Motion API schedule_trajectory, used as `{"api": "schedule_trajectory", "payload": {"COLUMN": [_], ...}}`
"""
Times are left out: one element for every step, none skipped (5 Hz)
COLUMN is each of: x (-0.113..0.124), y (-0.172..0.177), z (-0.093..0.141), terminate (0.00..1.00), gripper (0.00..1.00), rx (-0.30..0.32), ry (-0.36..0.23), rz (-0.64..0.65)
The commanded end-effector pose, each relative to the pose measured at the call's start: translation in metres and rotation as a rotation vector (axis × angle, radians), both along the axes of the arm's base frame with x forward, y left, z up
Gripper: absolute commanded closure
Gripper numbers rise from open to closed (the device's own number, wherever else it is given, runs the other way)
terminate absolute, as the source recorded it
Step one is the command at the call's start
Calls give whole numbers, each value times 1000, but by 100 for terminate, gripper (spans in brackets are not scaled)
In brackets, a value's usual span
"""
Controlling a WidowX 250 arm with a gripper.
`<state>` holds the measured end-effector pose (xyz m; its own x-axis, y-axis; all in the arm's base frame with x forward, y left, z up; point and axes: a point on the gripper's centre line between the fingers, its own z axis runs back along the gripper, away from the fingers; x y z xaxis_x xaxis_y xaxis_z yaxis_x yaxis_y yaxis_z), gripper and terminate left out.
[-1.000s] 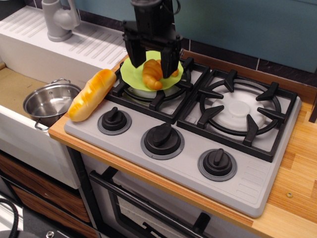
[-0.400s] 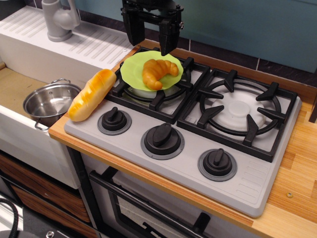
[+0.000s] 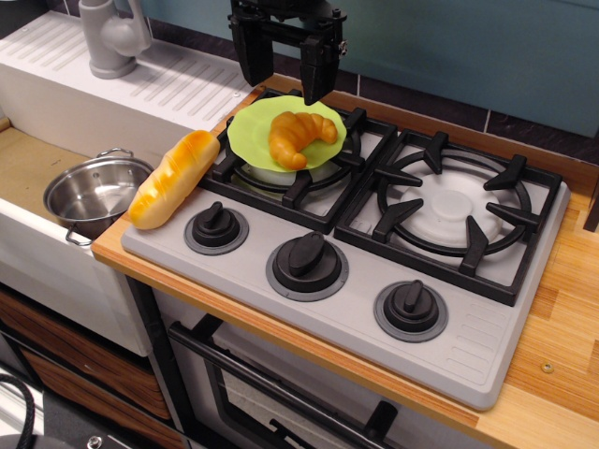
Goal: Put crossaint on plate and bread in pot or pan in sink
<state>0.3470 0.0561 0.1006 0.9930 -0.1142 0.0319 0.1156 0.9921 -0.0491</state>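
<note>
The crossaint lies on the lime-green plate, which rests on the left burner of the stove. My gripper hangs open and empty just above and behind the plate, apart from the crossaint. The bread lies on the stove's left edge, its lower end overhanging toward the sink. The steel pot stands empty in the sink, just left of the bread.
A grey faucet stands on the white ribbed drainboard at the back left. The right burner and three black knobs fill the rest of the stove. A wooden counter runs along the right.
My gripper has let go of the crossaint on the plate and risen straight up; since 0.4 s ago nothing has moved.
</note>
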Motion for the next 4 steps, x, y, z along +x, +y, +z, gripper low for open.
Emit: {"api": "schedule_trajectory", "payload": {"x": [-18, -23, -25, -30], "y": [30, 39, 54, 66], "z": [33, 30, 27, 23], "terminate": [0, 0, 0, 0], "gripper": [0, 0, 0, 0], "rx": [30, 47, 75, 101], "ry": [-244, -314, -360, -384], "rz": [39, 42, 42, 61]}}
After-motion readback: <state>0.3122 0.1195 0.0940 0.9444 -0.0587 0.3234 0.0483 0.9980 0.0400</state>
